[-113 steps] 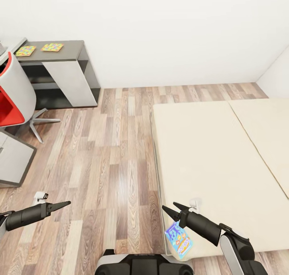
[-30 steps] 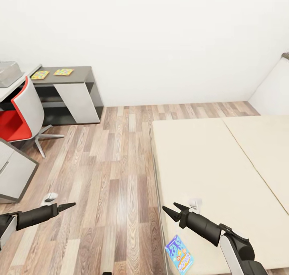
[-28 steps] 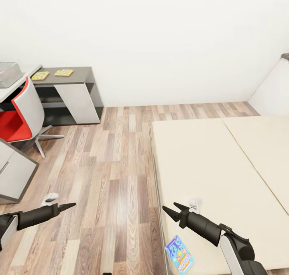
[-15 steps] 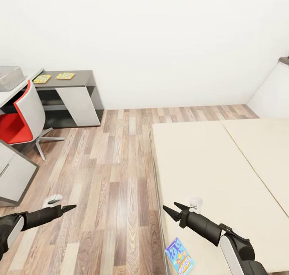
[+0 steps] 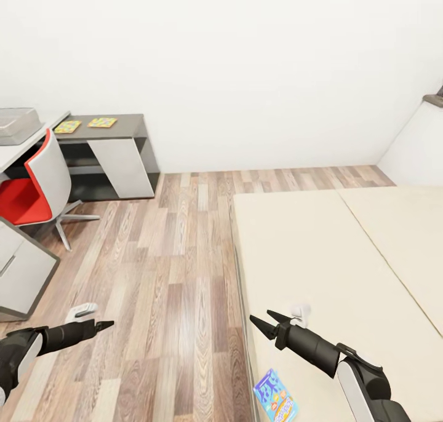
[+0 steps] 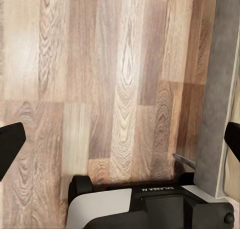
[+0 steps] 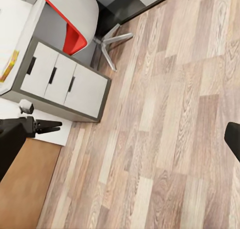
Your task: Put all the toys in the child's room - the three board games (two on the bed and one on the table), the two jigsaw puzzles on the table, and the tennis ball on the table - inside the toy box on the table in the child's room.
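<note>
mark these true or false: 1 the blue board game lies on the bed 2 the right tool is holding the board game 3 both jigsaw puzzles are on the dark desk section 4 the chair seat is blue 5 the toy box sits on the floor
1. True: the blue board game lies flat near the corner of the bed.
2. False: the right tool is open and empty, above the game.
3. True: the jigsaw puzzles lie side by side on the dark desk section.
4. False: the chair has a red seat.
5. False: the toy box sits on the pale desk top.
</note>
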